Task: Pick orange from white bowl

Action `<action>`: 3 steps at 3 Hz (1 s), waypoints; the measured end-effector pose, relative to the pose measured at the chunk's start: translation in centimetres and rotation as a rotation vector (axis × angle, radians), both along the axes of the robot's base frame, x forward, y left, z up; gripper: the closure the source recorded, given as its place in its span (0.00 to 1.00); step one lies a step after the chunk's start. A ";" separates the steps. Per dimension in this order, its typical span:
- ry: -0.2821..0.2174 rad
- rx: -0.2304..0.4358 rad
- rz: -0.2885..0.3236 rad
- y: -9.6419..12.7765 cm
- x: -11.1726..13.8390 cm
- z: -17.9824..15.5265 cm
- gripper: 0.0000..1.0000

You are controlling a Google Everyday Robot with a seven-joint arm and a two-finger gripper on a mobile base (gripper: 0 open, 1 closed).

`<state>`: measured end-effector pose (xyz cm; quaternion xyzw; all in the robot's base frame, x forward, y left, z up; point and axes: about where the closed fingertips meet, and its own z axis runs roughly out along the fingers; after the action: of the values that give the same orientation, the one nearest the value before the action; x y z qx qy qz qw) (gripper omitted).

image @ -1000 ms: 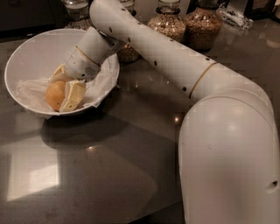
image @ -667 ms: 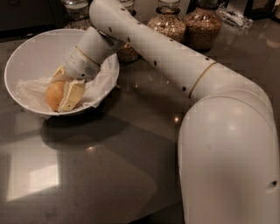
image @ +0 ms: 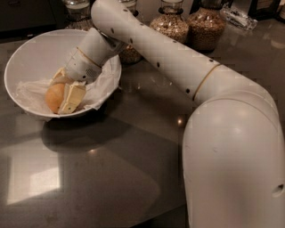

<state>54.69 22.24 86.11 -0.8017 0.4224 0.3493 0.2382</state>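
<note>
The white bowl [image: 31,53] stands at the back left of the dark table, lined with white cloth [image: 30,92]. The orange [image: 52,98] lies at the bowl's front, on the cloth. My gripper [image: 61,92] reaches down into the bowl from the right. Its cream fingers [image: 71,98] stand on either side of the orange, one against its right side and one behind it, closed on the fruit. The orange rests low in the bowl. My white arm [image: 178,58] stretches across the table from the lower right.
Glass jars of grain [image: 171,24] [image: 205,26] stand in a row behind the arm, another jar [image: 130,54] right by the bowl's rim. A glass [image: 78,8] stands at the back left. The grey table [image: 111,169] reflects light.
</note>
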 end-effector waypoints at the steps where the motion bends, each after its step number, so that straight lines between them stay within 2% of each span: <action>1: -0.018 0.035 0.005 -0.1 -0.1 1.0 1.00; 2: -0.057 0.083 0.000 -0.8 -0.2 3.0 1.00; 3: -0.080 0.103 -0.011 -1.6 -0.4 4.3 1.00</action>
<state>54.30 20.64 90.38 -0.7995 0.3984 0.3369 0.2977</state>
